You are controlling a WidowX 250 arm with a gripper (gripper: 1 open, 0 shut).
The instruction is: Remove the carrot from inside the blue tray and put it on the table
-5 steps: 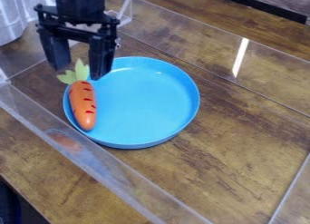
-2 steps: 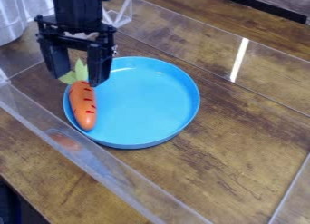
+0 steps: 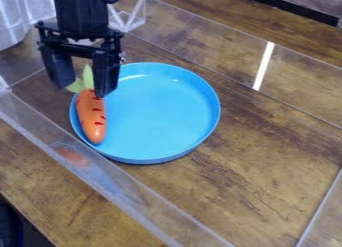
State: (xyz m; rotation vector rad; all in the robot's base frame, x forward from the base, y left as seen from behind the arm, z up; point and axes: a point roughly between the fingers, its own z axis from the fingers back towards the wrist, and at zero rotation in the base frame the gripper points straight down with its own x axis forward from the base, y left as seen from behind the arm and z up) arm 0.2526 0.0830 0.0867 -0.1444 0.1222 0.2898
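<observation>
Your gripper [image 3: 82, 79] hangs at the tray's [image 3: 187, 141] left rim, jaws spread wide and holding nothing, its fingers on either side of the carrot's [image 3: 91, 118] leafy top. The carrot lies inside the tray against that left rim. The tray sits on the table [image 3: 267, 191].

Arm: black, boxy housing above the gripper [image 3: 80, 73]
Fingers [image 3: 106, 75]: two black, flat, straight prongs
Cables: black loop beside the arm's top

Carrot's [image 3: 91, 118] leafy top behind the fingers [image 3: 104, 79]; arm cut off above.
</observation>
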